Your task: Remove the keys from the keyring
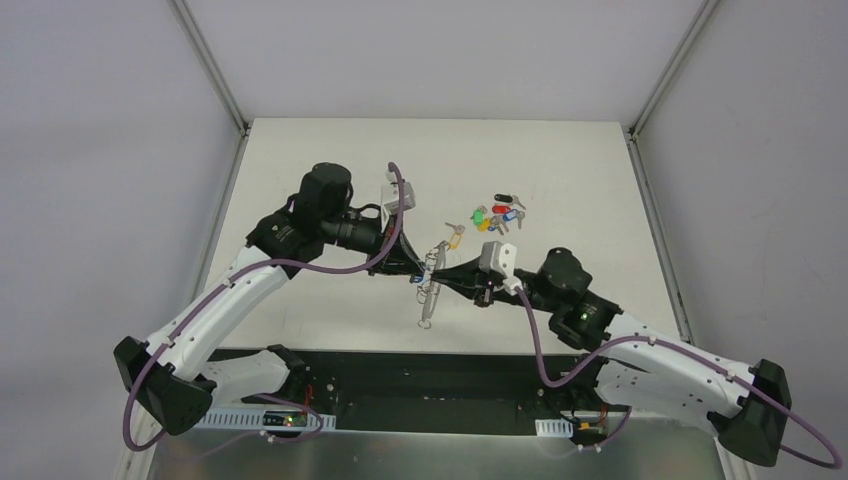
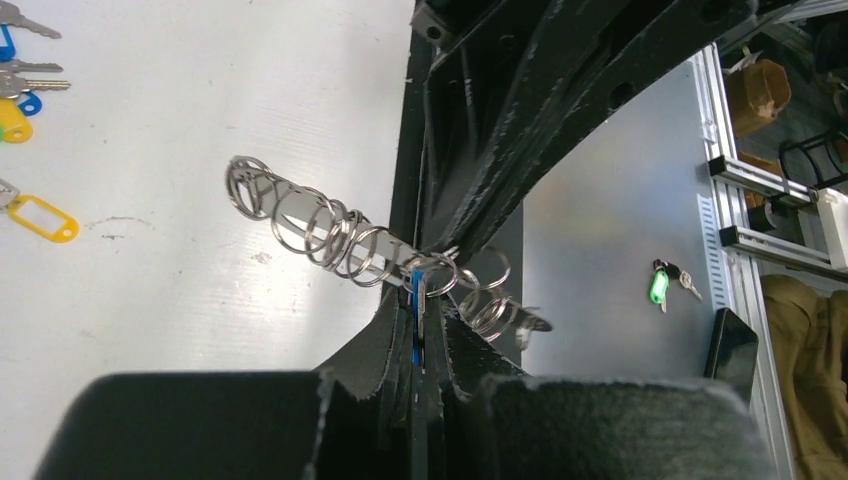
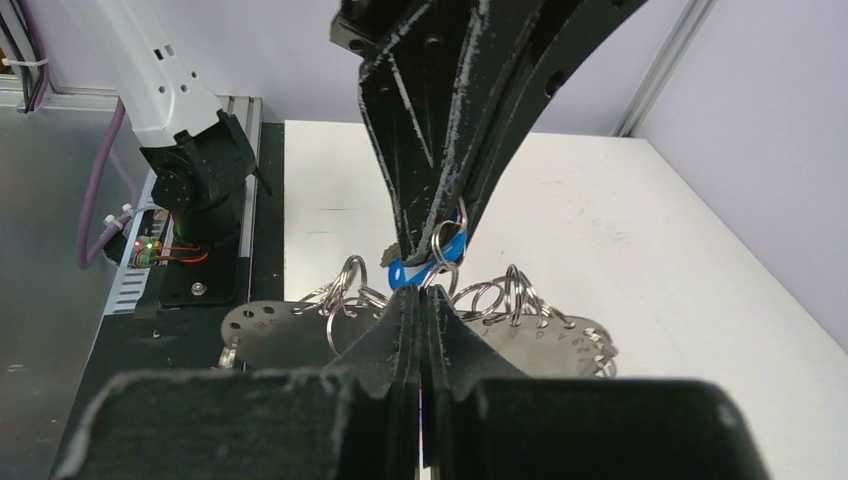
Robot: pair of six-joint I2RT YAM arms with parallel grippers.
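Observation:
The keyring (image 1: 428,305) is a flat grey oval plate with a fringe of metal split rings, held off the table between both grippers. It also shows in the left wrist view (image 2: 300,215) and the right wrist view (image 3: 560,345). My right gripper (image 1: 447,277) is shut on the plate's edge (image 3: 424,296). My left gripper (image 1: 412,268) is shut on a blue-headed key (image 2: 416,300) that hangs on one ring. The blue head (image 3: 405,272) shows just above my right fingertips. Both pairs of fingers almost touch.
Several loose keys with coloured tags (image 1: 500,212) lie on the table behind the grippers, with a yellow-tagged one (image 1: 455,232) nearer; they also show in the left wrist view (image 2: 20,80). A green-tagged key (image 2: 658,286) lies on the grey surface off the table's near edge.

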